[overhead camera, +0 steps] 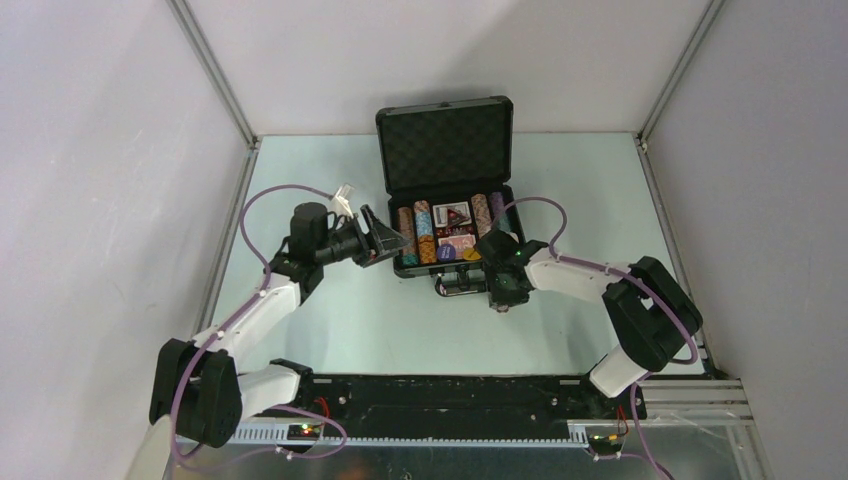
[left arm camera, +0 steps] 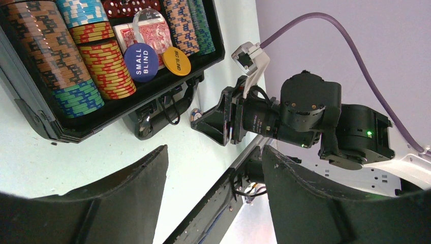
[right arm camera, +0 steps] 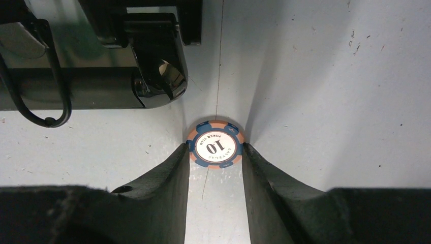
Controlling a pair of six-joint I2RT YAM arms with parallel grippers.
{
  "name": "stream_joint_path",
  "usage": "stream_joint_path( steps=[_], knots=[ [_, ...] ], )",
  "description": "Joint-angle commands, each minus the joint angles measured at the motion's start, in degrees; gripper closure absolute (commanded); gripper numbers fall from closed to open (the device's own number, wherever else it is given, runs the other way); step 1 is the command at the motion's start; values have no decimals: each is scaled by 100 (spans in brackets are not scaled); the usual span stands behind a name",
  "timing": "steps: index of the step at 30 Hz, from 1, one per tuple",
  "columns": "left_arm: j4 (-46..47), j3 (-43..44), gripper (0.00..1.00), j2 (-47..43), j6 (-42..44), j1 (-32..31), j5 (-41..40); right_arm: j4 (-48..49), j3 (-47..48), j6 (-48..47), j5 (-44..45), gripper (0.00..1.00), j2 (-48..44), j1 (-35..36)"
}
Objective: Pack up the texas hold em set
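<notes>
— While the right gripper point(right arm camera: 216, 156) sits low on the table point(right arm camera: 330, 76), what is between its fingers point(right arm camera: 173, 173)?

— A lone poker chip point(right arm camera: 215, 144) marked 10, lying flat. One finger presses its rim on each side, so I'd call that a pinch on the chip, though it is not yet lifted.

— Why take it edge-on?

— A flat disc offers nothing else to grab (its face lies flush with the table). It sits just in front of the briefcase point(overhead camera: 445, 145), near the handle point(right arm camera: 101, 94), outside the tray where it belongs.

— And the other arm?

— The left gripper point(overhead camera: 386, 238) hangs spread wide and empty by the case's left wall. I'd guess it is parked out of the way, or ready to steady the case.

— Does the overhead camera show the chip?

— Yes, a bit of it, at the right gripper's fingertips. Only the right wrist camera reads its face. The left wrist camera gives a closer look into the case: the chip stacks point(left arm camera: 48, 51) packed in rows, the red card deck point(left arm camera: 155, 35), a blue disc point(left arm camera: 141, 62) reading SMALL BLIND, and a yellow disc point(left arm camera: 176, 60) beside it. The case stands open and nearly full, so I judge this stray chip to be among the last items.
</notes>
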Motion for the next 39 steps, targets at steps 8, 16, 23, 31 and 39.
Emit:
stream_joint_path(
  steps=[8,16,23,31,39],
  knots=[
    [169,0,28,-74,-52,-52,-23,-133,173,-218,112,56,-420,-44],
    [170,14,28,-65,-48,-69,-8,-168,260,-234,53,50,-427,-46],
    [169,10,28,-65,-49,-76,-5,-58,263,-178,-189,32,-91,-53],
    [169,-2,28,-70,-41,-82,-12,-88,271,2,-146,31,179,-5],
    [169,-37,28,-89,-35,-76,-25,-116,271,30,-114,44,392,64]
  ],
)
